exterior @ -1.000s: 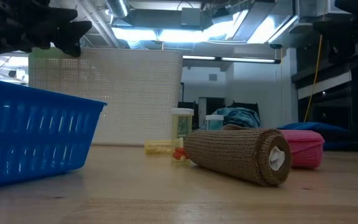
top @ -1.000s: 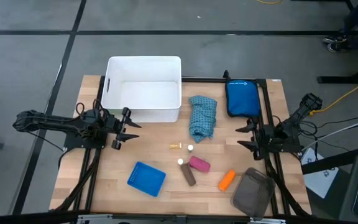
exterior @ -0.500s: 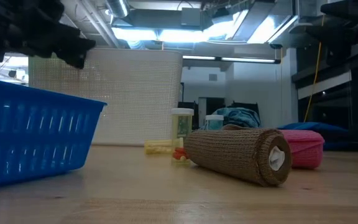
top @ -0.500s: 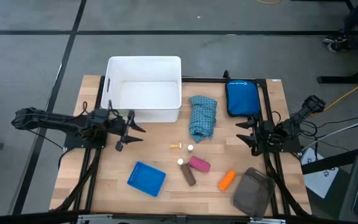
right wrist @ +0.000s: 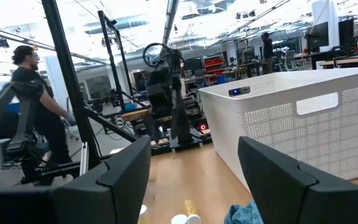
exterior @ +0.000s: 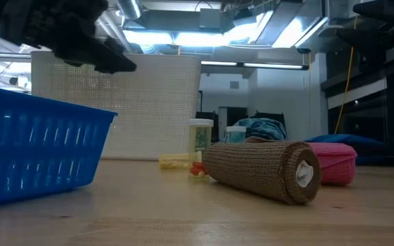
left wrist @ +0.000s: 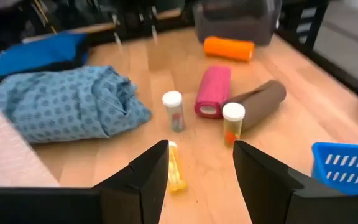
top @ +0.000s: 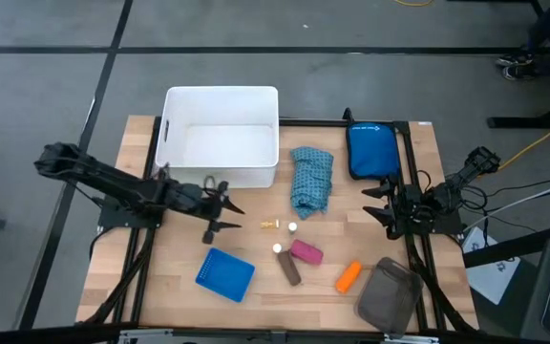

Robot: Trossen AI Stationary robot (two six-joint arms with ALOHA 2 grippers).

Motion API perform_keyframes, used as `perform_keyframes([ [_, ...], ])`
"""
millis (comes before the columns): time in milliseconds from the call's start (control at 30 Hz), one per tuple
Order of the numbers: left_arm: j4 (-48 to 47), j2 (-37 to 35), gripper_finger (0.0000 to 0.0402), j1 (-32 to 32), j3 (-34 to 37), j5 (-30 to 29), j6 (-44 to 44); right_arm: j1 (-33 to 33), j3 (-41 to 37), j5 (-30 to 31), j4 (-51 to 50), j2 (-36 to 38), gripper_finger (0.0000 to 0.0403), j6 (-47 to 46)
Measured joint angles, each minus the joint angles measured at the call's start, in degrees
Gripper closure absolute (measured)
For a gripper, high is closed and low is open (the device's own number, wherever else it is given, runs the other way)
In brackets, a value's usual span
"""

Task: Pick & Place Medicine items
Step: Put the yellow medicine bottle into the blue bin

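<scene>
The medicine items lie mid-table: a pink roll (top: 306, 252), a dark brown roll (top: 290, 268) and an orange roll (top: 349, 276) rest on their sides. Two white-capped pill bottles (left wrist: 173, 110) (left wrist: 232, 121) stand upright, and a yellowish tube (left wrist: 174, 167) lies flat. My left gripper (top: 229, 216) hovers open above the table, just left of the yellowish tube (top: 269, 225), its fingers (left wrist: 148, 177) pointing toward the items. My right gripper (top: 370, 206) waits open at the table's right side, holding nothing.
A white bin (top: 220, 139) stands at the far left-centre. A blue basket (top: 225, 274) sits near the front. A blue patterned cloth (top: 311, 179), a blue pouch (top: 371, 150) and a grey pouch (top: 389, 294) lie to the right. A person (right wrist: 36, 118) stands beyond the table.
My left gripper has reached out toward the table's right edge, from beside the white bin toward the medicine items, and tipped its fingers downward. Its fingers have stayed open.
</scene>
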State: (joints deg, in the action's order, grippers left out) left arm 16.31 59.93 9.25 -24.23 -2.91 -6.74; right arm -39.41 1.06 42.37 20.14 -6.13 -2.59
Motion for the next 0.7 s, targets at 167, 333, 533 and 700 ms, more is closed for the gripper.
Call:
perform_keyframes([
  [167, -3.4, 10.8, 0.0224, 1.0, -8.1, -4.8, 0.6, 0.0, 0.0, 0.0, 0.0, 0.0, 0.0158, 0.0],
  [333, -6.3, 20.5, 0.0224, 0.9, -17.1, -6.6, 4.4, 0.0, 0.0, 0.0, 0.0, 0.0, 0.0158, 0.0],
  [533, -18.1, 30.3, 0.0224, 0.9, -27.8, -6.6, 8.7, 0.0, 0.0, 0.0, 0.0, 0.0, 0.0158, 0.0],
  [700, -21.7, 37.4, 0.0224, 0.7, -32.8, -4.5, 9.0, 0.0, 0.0, -1.4, -0.4, 0.0, 0.0158, 0.0],
])
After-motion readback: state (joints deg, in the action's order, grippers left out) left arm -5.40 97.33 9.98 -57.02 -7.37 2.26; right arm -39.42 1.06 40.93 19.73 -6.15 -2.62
